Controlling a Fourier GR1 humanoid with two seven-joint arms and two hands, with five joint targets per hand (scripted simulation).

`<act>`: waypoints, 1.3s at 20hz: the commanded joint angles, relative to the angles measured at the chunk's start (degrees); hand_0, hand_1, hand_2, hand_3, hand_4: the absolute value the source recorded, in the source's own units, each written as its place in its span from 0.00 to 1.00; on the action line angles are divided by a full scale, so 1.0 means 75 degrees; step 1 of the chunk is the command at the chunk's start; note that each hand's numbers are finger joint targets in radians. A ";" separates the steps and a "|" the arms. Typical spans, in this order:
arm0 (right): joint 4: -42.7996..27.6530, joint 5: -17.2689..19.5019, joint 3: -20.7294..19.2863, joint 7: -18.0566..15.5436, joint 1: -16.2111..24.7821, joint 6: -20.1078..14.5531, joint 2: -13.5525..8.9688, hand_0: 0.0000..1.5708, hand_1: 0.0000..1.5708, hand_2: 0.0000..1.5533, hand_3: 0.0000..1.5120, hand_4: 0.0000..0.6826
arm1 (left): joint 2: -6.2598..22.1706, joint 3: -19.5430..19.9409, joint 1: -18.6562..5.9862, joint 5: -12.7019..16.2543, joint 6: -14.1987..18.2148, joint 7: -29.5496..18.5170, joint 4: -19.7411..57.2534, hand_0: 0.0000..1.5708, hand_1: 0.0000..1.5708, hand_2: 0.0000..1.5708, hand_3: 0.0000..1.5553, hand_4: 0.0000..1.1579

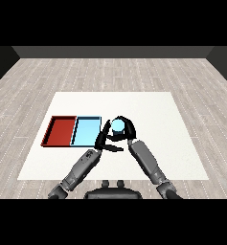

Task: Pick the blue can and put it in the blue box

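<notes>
The blue can [118, 125] stands upright just right of the light blue tray [85, 132], its pale round top showing. My right hand [128, 130] is curled round the can from the right and behind, so most of its side is hidden. I cannot tell whether the can rests on the table or hangs a little above it. My left hand [103, 138] is beside the tray's right edge, just left of the can, with straight fingers pointing away from me and the thumb spread to the right. It holds nothing.
A red tray [61, 131] lies against the left side of the blue tray; both hold nothing. The white table [158, 115] stretches wide to the right and behind the hands. Both forearms angle toward each other near the table's front middle but stay apart.
</notes>
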 commanded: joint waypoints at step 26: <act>-0.0076 -0.0670 0.1859 -0.0370 -0.0033 -0.1245 -0.0003 0.92 0.92 0.93 0.90 0.71 | -0.0023 -0.0730 -0.1360 0.0875 0.0654 -0.0040 0.1034 0.00 0.00 0.00 0.00 0.00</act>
